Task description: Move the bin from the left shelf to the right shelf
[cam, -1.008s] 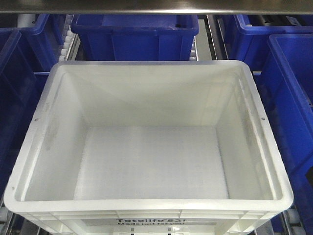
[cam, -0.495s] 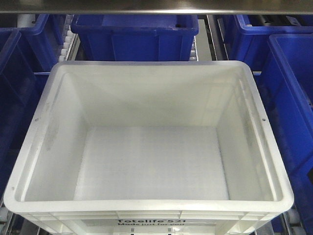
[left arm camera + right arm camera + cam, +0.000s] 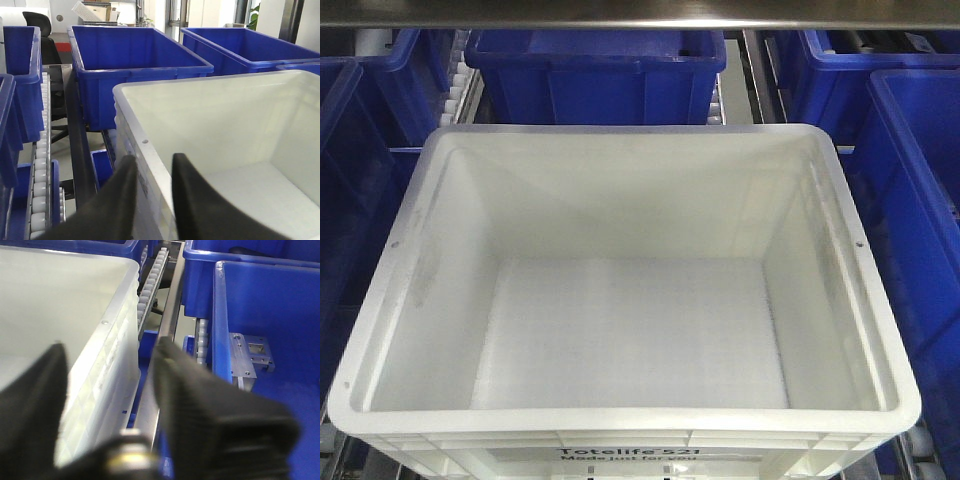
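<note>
The white bin (image 3: 620, 137) fills the front view, empty, with its black "Totelife 521" print at the near edge. It rests in a shelf lane among blue totes. In the left wrist view my left gripper (image 3: 152, 165) straddles the bin's left rim (image 3: 150, 150), one black finger (image 3: 120, 200) outside the wall and one inside, both pressed close to it. In the right wrist view my right gripper (image 3: 107, 352) straddles the bin's right wall (image 3: 112, 340) with wide-set fingers. Its outer finger (image 3: 175, 380) stands clear of the wall.
Dark blue totes surround the bin: one behind (image 3: 595, 70), one on the right (image 3: 920, 200) and one on the left (image 3: 350, 180). A metal shelf bar (image 3: 640, 12) crosses overhead. Roller tracks (image 3: 150, 285) and a steel rail (image 3: 170, 310) run between the lanes.
The bin's near right corner has crept a few pixels to the right, and the dark gripper part at the right edge of the front view has gone out of sight; otherwise the view is the same.
</note>
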Controlling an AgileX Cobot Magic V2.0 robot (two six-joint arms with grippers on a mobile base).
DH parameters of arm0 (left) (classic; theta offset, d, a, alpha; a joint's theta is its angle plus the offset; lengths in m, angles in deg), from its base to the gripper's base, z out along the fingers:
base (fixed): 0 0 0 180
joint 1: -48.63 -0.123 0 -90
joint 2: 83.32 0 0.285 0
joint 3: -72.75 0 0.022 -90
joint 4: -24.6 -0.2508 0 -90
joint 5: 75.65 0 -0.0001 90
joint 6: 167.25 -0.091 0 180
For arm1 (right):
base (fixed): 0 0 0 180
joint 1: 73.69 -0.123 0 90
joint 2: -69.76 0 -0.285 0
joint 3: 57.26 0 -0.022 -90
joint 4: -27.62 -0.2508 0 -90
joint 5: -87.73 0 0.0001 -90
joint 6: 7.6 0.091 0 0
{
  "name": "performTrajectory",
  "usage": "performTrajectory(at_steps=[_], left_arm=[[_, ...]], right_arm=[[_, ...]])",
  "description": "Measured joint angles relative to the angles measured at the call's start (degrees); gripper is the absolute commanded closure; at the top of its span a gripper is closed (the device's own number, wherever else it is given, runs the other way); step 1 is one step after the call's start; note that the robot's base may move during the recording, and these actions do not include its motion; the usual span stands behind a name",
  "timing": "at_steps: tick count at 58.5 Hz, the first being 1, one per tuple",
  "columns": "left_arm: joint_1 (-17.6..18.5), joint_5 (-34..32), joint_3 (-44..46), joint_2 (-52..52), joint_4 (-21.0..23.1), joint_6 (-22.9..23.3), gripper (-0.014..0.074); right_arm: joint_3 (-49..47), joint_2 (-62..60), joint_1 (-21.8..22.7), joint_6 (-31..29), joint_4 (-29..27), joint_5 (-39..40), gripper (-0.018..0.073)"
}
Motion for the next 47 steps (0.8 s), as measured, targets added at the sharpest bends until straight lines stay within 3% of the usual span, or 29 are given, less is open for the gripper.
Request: performTrajectory(at_steps=[3,47], left_arm=[[0.0,0.0,0.0,0.0,0.0,0.0,0.0605],[0.0,2.4,0.0,0.0,0.0,0.0,0.0603]], right_arm=[[0.0,0.0,0.0,0.0,0.0,0.0,0.0574],[0.0,0.0,0.0,0.4,0.0,-0.7,0.0566]])
